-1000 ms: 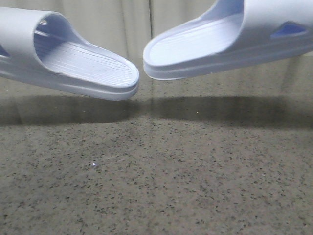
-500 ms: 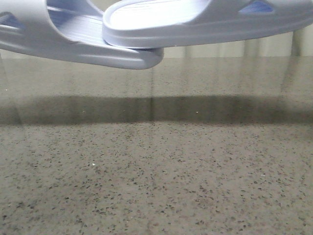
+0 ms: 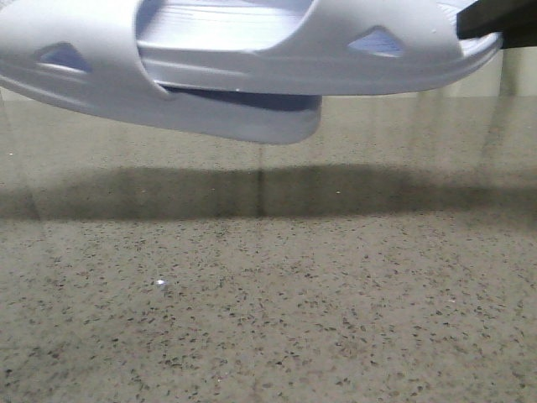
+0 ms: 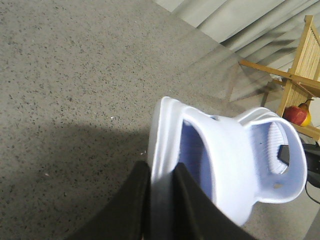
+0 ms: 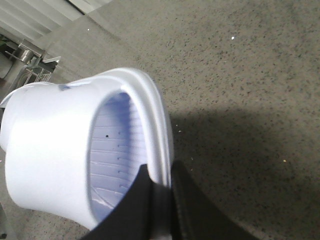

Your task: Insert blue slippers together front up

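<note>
Both blue slippers (image 3: pixel 252 67) hang in the air above the counter (image 3: pixel 268 302), 1 pushed under the other's strap so they nest. The left hand (image 4: pixel 161 200) and right hand (image 5: pixel 159 210) each pinch a sole edge, leaving openings free.

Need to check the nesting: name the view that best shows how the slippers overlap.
Front view: the right slipper slides under the left slipper's strap, both off the table. Each wrist view shows mainly its claw's own slipper.
</note>
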Controlling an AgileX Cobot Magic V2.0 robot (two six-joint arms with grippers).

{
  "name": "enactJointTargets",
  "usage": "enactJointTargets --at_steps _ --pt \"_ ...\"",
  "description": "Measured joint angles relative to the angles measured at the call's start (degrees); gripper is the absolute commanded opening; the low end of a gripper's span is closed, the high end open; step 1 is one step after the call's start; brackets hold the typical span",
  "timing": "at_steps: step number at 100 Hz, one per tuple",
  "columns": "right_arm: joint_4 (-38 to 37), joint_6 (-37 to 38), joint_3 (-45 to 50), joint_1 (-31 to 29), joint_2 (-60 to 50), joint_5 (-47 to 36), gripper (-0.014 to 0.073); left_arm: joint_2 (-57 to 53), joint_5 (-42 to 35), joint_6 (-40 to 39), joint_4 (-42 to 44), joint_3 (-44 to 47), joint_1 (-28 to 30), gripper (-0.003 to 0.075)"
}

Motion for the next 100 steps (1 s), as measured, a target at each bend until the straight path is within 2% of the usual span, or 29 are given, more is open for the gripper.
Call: enactJointTargets --at_steps 39,100 --pt "6.76 -4.83 0.00 8.60 7.46 -6.21 -0.0107 1.75 -6.42 1.74 -2.76 0.00 -4.99 0.0015" --pt "9.48 -7.26 0.00 11.82 7.87 -8.06 -0.0107 1.75 -6.36 1.85 -3.30 0.00 -5.01 0.0015"
